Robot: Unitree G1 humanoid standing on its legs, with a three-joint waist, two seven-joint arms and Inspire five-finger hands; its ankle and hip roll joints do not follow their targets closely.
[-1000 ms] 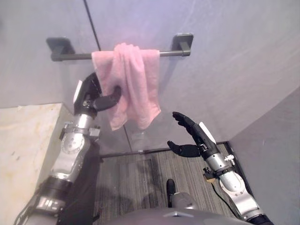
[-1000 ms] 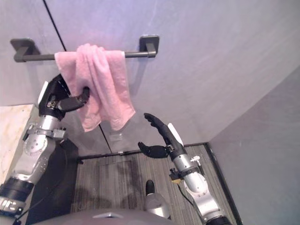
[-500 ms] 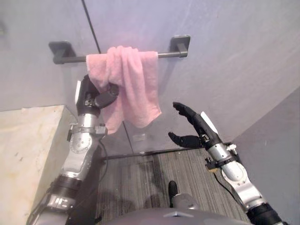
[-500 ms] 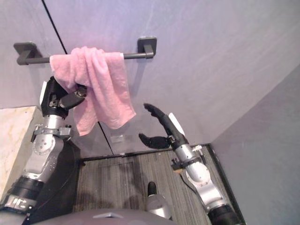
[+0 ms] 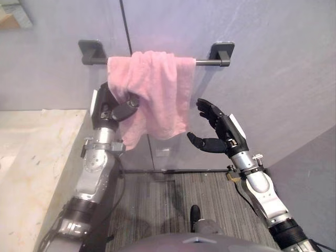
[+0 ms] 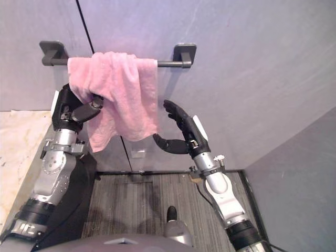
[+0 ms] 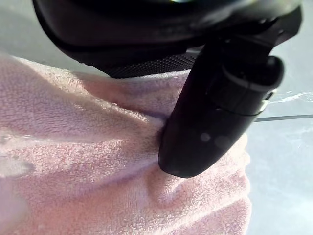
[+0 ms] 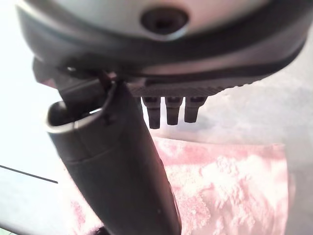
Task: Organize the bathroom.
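- The striped grey floor mat (image 5: 157, 199) lies nearest, well below the dark metal towel bar on the grey wall.
- The pale marble-patterned table (image 5: 31, 157) sits below the bar, off to the robot's left.
- The right hand (image 6: 184, 131) hovers just beside the lower right edge of the hanging towel, below the bar's right bracket. Its fingers are spread and relaxed and its thumb stands apart. It grasps nothing, and I cannot tell whether a fingertip brushes the cloth.
- The left hand (image 5: 113, 105) is raised under the left part of the bar. Its thumb (image 7: 215, 98) presses into the terry cloth and pinches a fold against the fingers, so it is clenched on the towel.
- The pink terry towel (image 5: 157, 94) is draped over the dark metal towel bar (image 5: 207, 63), covering its middle and left stretch. The right end of the bar is bare.
- The towel hangs bunched and uneven: one thick gathered fold runs down the middle, and the left corner is drawn down lower than the right.
- Judged from this, hanging the towel is largely done. What seems left is to spread and even it along the bar, then let go.
- The open right hand looks well placed to take the free edge for that smoothing.
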